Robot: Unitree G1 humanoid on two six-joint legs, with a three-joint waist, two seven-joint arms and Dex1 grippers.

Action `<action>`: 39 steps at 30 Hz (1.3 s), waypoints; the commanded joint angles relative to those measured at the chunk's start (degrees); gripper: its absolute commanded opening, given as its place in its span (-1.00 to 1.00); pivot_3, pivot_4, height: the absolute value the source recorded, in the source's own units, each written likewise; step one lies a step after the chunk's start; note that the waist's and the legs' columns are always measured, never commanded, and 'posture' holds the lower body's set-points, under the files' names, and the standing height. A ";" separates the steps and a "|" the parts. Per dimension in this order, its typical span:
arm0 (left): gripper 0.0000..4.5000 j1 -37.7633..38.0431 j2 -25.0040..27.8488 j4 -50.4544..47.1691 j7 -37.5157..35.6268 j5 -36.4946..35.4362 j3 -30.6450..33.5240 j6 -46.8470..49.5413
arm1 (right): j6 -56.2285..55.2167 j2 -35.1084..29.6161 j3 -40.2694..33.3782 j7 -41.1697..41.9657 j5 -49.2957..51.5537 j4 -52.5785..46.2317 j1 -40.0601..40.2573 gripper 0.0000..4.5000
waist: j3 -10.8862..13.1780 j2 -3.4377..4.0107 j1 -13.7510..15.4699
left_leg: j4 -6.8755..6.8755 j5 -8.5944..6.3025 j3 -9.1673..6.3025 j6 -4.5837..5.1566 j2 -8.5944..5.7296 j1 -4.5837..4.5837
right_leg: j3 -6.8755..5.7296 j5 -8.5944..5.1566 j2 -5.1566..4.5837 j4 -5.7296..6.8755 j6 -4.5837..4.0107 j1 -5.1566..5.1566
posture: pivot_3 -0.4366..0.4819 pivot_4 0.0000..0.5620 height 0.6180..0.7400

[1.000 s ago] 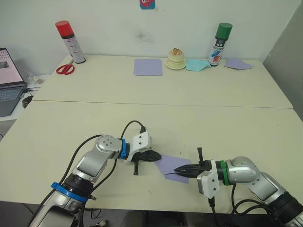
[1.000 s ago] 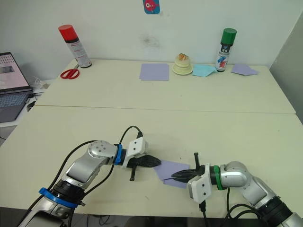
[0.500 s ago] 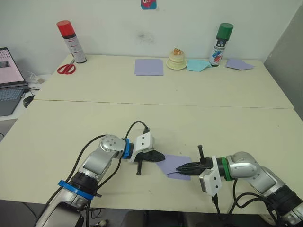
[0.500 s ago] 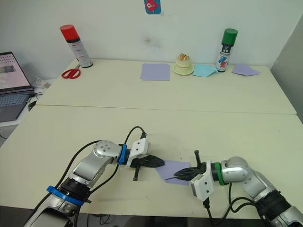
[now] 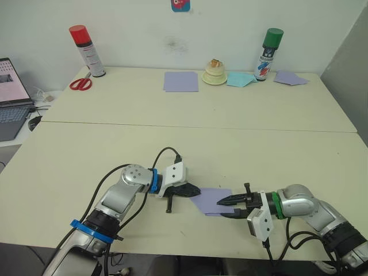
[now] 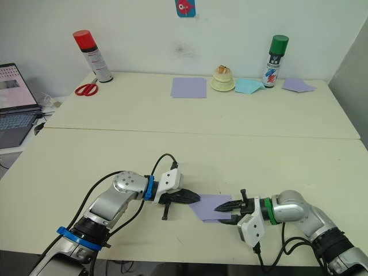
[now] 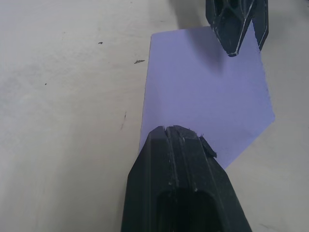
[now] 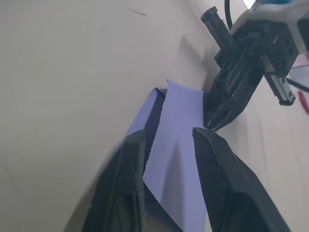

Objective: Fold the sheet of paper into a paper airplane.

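The sheet (image 5: pixel 214 200) lies flat on the near counter (image 5: pixel 69 167), lower centre of the head views, between my two grippers. It's folded over w/ a slanted edge on one side.

My left gripper (image 5: pixel 194 190) comes in from the left, fingers closed together, tip pressed on the sheet's left edge. In the left wrist view the black tip (image 7: pixel 179 159) sits right on the paper's near edge, pinning it down, not grasping it.

My right gripper (image 5: pixel 223 201) comes in from the right, low over the sheet's right part. Its fingers are spread apart; in the right wrist view the lavender paper (image 8: pixel 171 145) runs between the two fingers (image 8: pixel 123 183), which straddle it w/o clamping. Can't tell if the tips touch the paper.

Far counter, upper part of the frame: red-capped spray can (image 5: pixel 86 50) and scissors (image 5: pixel 79 84) at upper left, a lavender square (image 5: pixel 180 81) near top centre, a small cream object (image 5: pixel 214 73) beside it, a pale blue piece (image 5: pixel 238 79), a green-capped can (image 5: pixel 265 54), and another lavender piece (image 5: pixel 289 77) at upper right. Laptop (image 5: pixel 11 98) at the left edge
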 commanded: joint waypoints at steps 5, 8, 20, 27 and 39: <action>-1.00 1.02 0.72 1.15 0.20 1.65 -1.28 1.07 | -4.47 1.93 -0.77 -3.56 -1.00 3.30 -2.24 -0.27 | 0.00 0.00 0.00 | 0.00 0.00 -0.02 0.00 0.02 0.00 | 0.01 0.00 0.00 0.00 0.00 0.00 | -0.05 -0.47 1.00; -1.00 0.98 0.63 1.33 0.26 1.48 -1.09 1.36 | -3.79 3.46 0.04 -3.46 -0.94 2.98 -2.73 -0.27 | 0.00 0.00 -0.01 | 0.00 0.00 -0.04 0.00 0.02 0.01 | 0.02 0.00 0.00 0.00 0.00 0.00 | -0.05 -0.47 1.00; -1.00 1.40 0.71 1.26 0.77 0.86 -0.56 2.99 | 2.27 5.73 1.65 -0.91 1.59 1.89 -2.21 -0.98 | 0.00 0.00 -0.01 | 0.00 0.00 -0.06 0.00 0.02 0.02 | 0.01 0.00 0.01 0.01 0.00 0.00 | -0.05 -0.47 1.00; -1.00 2.06 1.87 2.10 0.70 1.85 -0.52 1.20 | 6.98 5.09 1.70 2.22 6.97 -1.99 -0.45 -0.98 | -0.01 0.01 0.00 | -0.01 0.00 -0.07 0.00 0.03 0.02 | 0.01 0.00 0.01 0.01 0.00 0.00 | -0.05 -0.47 1.00; -1.00 4.10 3.19 4.12 1.93 2.85 -0.62 -0.35 | 20.97 4.09 0.78 10.83 19.64 -9.75 3.12 -0.98 | -0.05 0.08 0.01 | -0.02 0.00 -0.09 0.01 0.04 0.03 | 0.01 0.00 -0.01 0.00 -0.01 0.01 | -0.05 -0.47 1.00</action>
